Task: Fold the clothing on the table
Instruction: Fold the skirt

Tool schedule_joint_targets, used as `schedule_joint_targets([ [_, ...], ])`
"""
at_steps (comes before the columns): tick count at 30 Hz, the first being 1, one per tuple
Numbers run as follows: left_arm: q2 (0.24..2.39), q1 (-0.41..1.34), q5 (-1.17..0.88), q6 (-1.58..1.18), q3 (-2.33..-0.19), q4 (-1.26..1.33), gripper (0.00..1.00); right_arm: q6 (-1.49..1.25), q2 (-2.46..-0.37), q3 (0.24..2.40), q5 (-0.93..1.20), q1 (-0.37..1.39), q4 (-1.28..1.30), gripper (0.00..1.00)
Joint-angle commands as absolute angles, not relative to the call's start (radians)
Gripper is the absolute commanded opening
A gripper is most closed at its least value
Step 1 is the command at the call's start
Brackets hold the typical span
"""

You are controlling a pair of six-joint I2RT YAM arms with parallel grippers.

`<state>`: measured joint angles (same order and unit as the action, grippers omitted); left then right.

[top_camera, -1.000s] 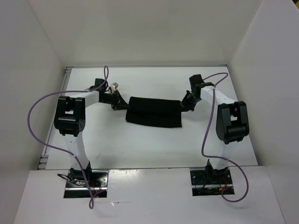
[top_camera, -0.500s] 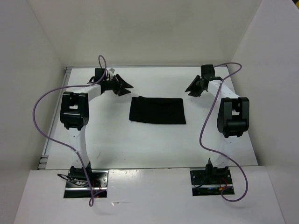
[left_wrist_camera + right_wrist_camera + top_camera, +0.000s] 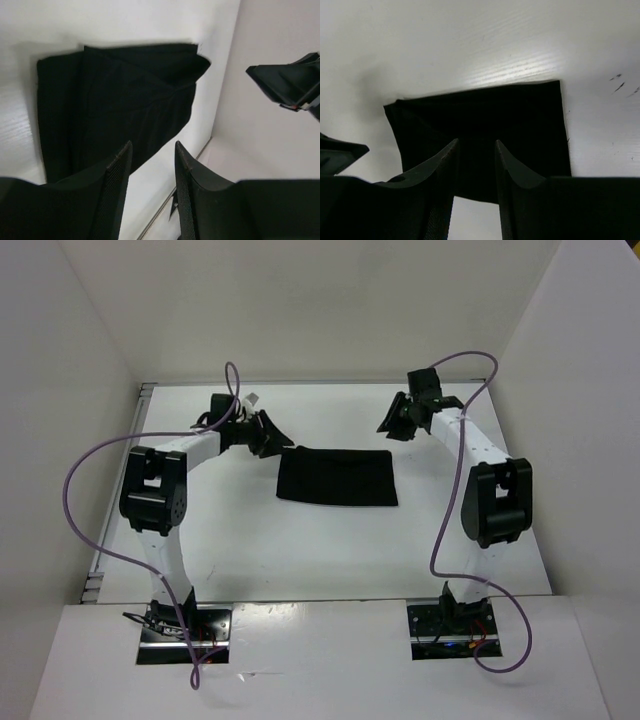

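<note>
The clothing (image 3: pixel 337 477), a plain black garment, lies flat in a folded rectangle on the white table (image 3: pixel 300 550). In the left wrist view the clothing (image 3: pixel 115 105) shows overlapping layers. The right wrist view has the clothing (image 3: pixel 485 120) below the fingers. My left gripper (image 3: pixel 275 433) hovers just off the garment's far left corner, open, nothing between its fingers (image 3: pixel 117 170). My right gripper (image 3: pixel 388 420) hangs above the table beyond the far right corner, open and empty.
White walls (image 3: pixel 300 310) close in the table at the back and both sides. A thin metal edge strip (image 3: pixel 300 383) runs along the far side. Purple cables (image 3: pixel 85 470) loop off both arms.
One second ago both grippers were shut on the garment's left and right sides. They have let go and lifted away toward the back; the clothing now lies flat and folded.
</note>
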<state>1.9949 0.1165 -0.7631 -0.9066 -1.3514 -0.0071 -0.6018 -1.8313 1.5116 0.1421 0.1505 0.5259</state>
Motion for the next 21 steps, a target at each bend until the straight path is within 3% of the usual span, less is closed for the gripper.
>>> schedule_joint_targets([
  [1,2.014,0.141,-0.781,-0.752,-1.344,-0.055,0.47,-0.522,-1.825,1.491,0.133,0.169,0.589,0.40],
  [12,2.036,0.160,-0.696,-0.697,-1.342,-0.075,0.44,-0.462,-2.086,1.646,0.158,0.169,0.618,0.35],
  [21,2.014,0.160,-0.716,-0.686,-1.249,-0.087,0.44,-0.443,-2.214,1.937,0.075,0.158,0.664,0.32],
])
